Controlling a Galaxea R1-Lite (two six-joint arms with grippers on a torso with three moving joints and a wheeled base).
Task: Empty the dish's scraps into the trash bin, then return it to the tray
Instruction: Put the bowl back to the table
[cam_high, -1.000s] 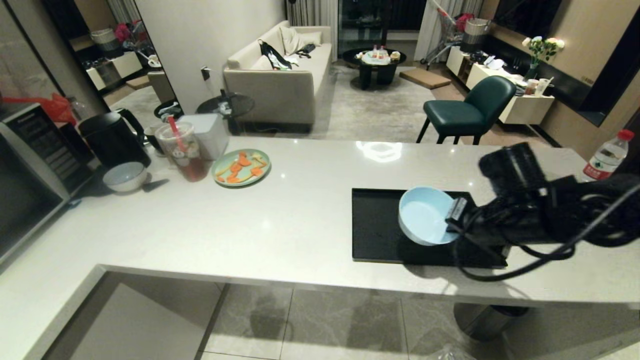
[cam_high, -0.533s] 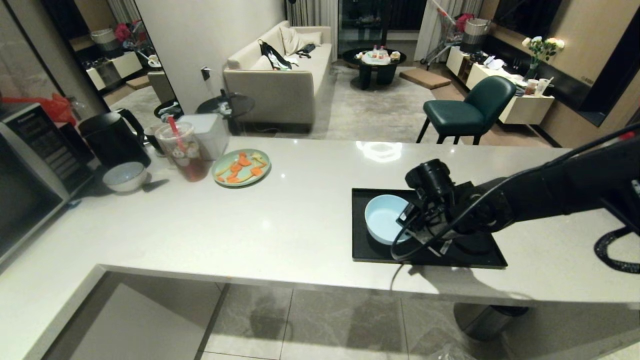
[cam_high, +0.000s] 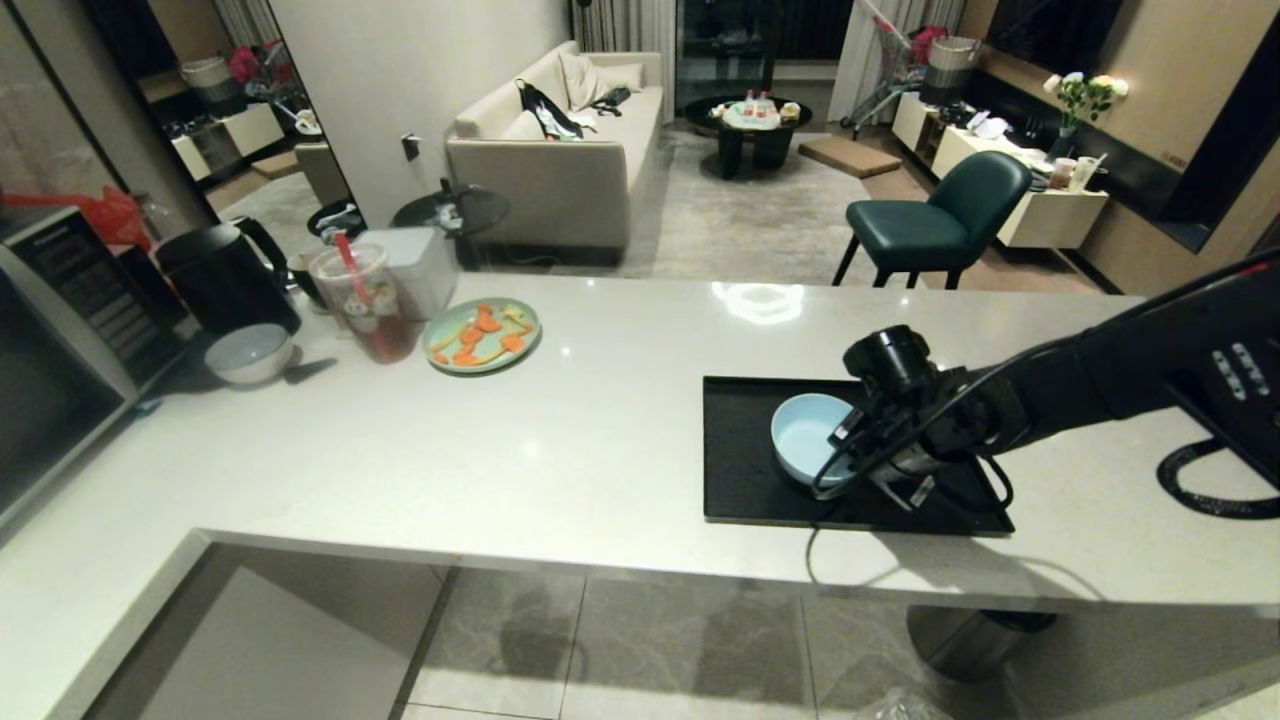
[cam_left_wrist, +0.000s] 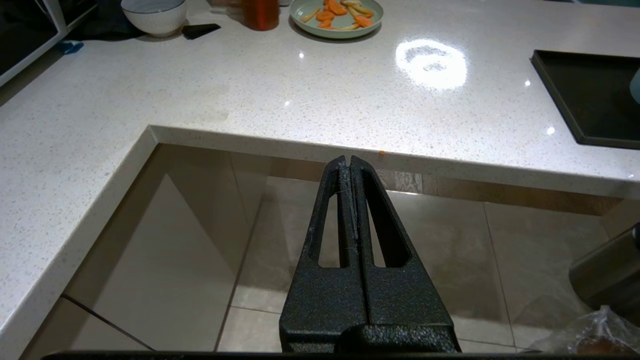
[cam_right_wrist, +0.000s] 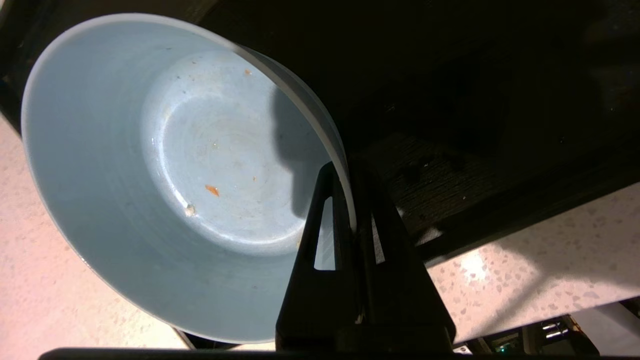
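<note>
The pale-blue dish (cam_high: 803, 438) hangs slightly tilted low over the black tray (cam_high: 745, 485); I cannot tell whether it touches it. My right gripper (cam_high: 846, 442) is shut on the dish's right rim. In the right wrist view the dish (cam_right_wrist: 150, 165) holds only an orange crumb of scraps (cam_right_wrist: 212, 190) and a pale speck, with the right gripper (cam_right_wrist: 346, 200) clamping the rim over the dark tray (cam_right_wrist: 450, 110). The trash bin (cam_left_wrist: 595, 337) with its crinkly bag shows on the floor. My left gripper (cam_left_wrist: 349, 161) is parked shut above counter height.
A mint-green plate (cam_high: 482, 335) of carrot pieces, an iced drink cup (cam_high: 365, 300), a white bowl (cam_high: 249, 352) and a black kettle (cam_high: 225, 275) stand at the counter's far left. A steel cylinder bin (cam_high: 975, 640) stands on the floor under the counter's right end.
My right arm has stretched out and brought the dish down from a steep tilt close above the tray's right part to low over the tray, first leftward, then a little back to the right.
</note>
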